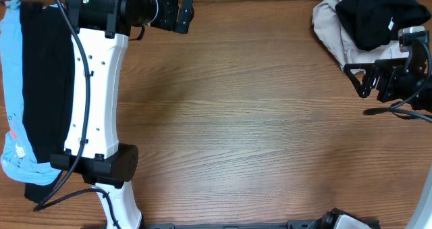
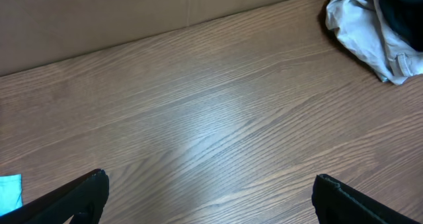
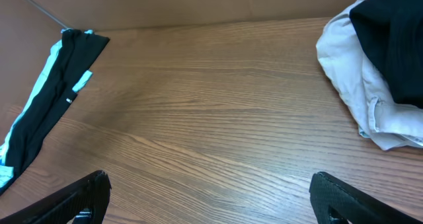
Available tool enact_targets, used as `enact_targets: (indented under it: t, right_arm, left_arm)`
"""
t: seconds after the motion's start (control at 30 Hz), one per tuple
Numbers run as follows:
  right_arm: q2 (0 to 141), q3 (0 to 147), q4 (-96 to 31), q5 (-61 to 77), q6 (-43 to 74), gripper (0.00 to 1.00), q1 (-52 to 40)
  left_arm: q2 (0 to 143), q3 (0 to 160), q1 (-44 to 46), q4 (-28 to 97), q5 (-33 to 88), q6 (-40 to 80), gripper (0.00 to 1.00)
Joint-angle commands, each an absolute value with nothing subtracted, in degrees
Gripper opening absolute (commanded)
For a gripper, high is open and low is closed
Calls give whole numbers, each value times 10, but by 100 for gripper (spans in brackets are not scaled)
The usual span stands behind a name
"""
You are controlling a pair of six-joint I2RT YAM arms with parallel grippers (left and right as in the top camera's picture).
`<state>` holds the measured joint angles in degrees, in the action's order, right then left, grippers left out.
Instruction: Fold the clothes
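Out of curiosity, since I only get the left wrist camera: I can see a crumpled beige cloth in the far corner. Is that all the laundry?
Observer: No. Overhead, a flat black garment lies over a light blue garment along the left edge of the wooden table.
Operator: Where is the other arm?
Observer: The right gripper is high above the table, well away from the crumpled beige garment. It is open and holds nothing.
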<state>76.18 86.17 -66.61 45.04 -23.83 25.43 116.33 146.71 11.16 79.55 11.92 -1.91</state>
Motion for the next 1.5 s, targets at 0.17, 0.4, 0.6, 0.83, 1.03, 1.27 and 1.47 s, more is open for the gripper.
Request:
enact_targets:
  t: [0.17,0.4,0.6,0.83,1.03,1.27,1.47]
  right_arm:
    - [761,862,-641,462,-243,100,251]
    - [761,862,-630,465,-250,100,251]
    - [761,862,-623,469,-271,100,251]
    - [761,862,-616,505,-273,100,251]
    - [761,837,-641,473,-320,100,245]
    - [610,660,-432,302,-319,100,48]
    - [458,484,-277,205,-209,100,-73]
  left_arm:
    - [1169,1465,113,795,118,-30,100]
    - [1169,1465,113,795,118,-30,100]
    - [1169,1465,113,795,118,-30,100]
    - [1169,1465,113,795,118,-30,100]
    - [1169,1465,113,795,118,-30,100]
    - [1169,1465,113,795,118,-30,100]
    - [1169,1465,113,795,118,-30,100]
